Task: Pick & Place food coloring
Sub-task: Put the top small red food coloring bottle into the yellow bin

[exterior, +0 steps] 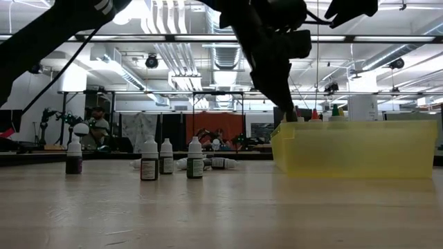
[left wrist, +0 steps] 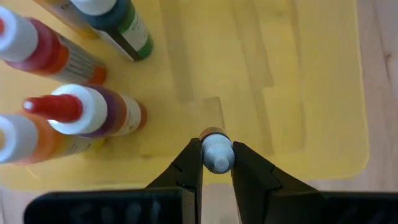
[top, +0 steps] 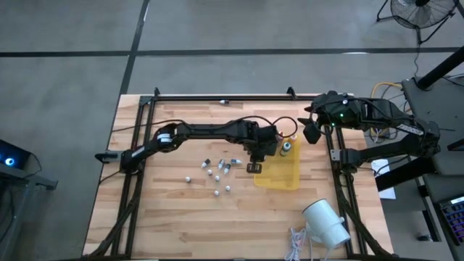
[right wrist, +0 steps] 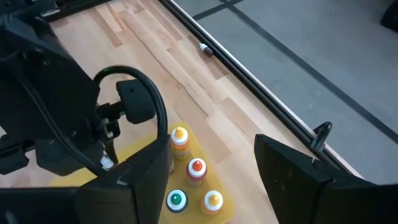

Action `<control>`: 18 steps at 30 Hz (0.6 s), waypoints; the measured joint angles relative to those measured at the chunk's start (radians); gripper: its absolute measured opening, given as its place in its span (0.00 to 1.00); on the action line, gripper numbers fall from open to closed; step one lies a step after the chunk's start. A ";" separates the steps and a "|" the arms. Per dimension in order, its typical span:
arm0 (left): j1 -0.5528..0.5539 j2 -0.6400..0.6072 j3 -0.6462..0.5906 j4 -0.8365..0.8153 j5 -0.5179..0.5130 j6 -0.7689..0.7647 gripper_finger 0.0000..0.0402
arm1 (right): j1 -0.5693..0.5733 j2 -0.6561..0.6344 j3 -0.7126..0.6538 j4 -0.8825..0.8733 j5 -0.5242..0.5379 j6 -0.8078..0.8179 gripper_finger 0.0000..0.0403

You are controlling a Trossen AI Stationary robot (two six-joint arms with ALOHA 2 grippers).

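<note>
Left gripper (left wrist: 217,167) is closed on a small bottle (left wrist: 216,153), pinched at its white cap and hanging straight down over the yellow tray (left wrist: 311,93). Long axis of the bottle is vertical, in line with the fingers, so the release I expect needs only a short descent, no tilt.

In the high view, the gripper sits at the tray's 9 o'clock edge. The standing bottles (top: 286,147) cluster at the tray's 12 o'clock end. From the held bottle they lie toward 1 o'clock, near but not touching.

Right gripper (right wrist: 205,180) waits with its fingers spread, holding nothing, off the tray's 1 o'clock corner. The left arm is plainly nearer the work.

Loose vials (top: 216,172) lie on the wooden table (top: 181,217) at 9 o'clock of the tray, well apart from it.

View differences: the left wrist view alone shows the pinch on the cap. The low view shows the tray's wall height but hides the grip. The right wrist view shows four bottle tops.
</note>
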 joint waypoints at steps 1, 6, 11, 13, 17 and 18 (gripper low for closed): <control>0.000 0.000 0.000 0.006 0.000 0.000 0.10 | 0.000 0.000 0.000 0.000 0.000 0.000 0.55; -0.002 0.000 -0.001 0.002 -0.003 -0.002 0.10 | 0.000 0.000 0.000 0.000 0.000 0.000 0.55; -0.005 0.000 0.029 0.002 -0.003 -0.012 0.10 | 0.001 0.000 0.000 0.000 0.000 -0.001 0.55; -0.005 0.000 0.028 0.005 -0.003 -0.013 0.10 | 0.001 -0.002 -0.001 0.000 0.000 -0.005 0.55; -0.005 0.000 0.022 0.004 -0.003 -0.012 0.10 | 0.001 -0.025 -0.001 0.000 0.000 -0.023 0.55; -0.005 0.000 0.022 0.007 -0.003 -0.012 0.10 | 0.001 -0.034 -0.001 -0.002 -0.001 -0.027 0.55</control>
